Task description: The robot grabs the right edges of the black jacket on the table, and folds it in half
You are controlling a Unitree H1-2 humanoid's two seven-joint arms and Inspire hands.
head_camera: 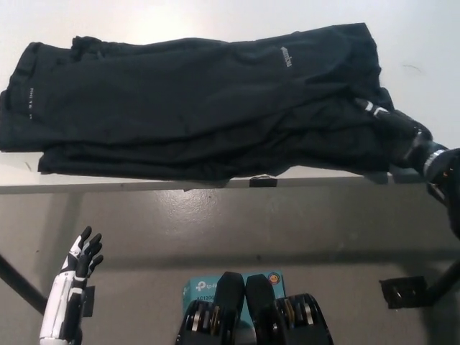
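Observation:
The black jacket (194,108) lies spread across the white table (215,18), with a small white logo near its upper right. My black right hand (394,129) comes in from the right and presses into the jacket's lower right edge, near the table's front. Black on black hides how it grips the fabric. My white left hand (77,267) rests at the lower left, in front of the table, open with its fingers apart and holding nothing.
The table's front edge (144,186) runs across the middle, with a small black clip (262,181) on it. Below is grey floor with a blue box (215,284) and a black bracket (408,291) at the lower right.

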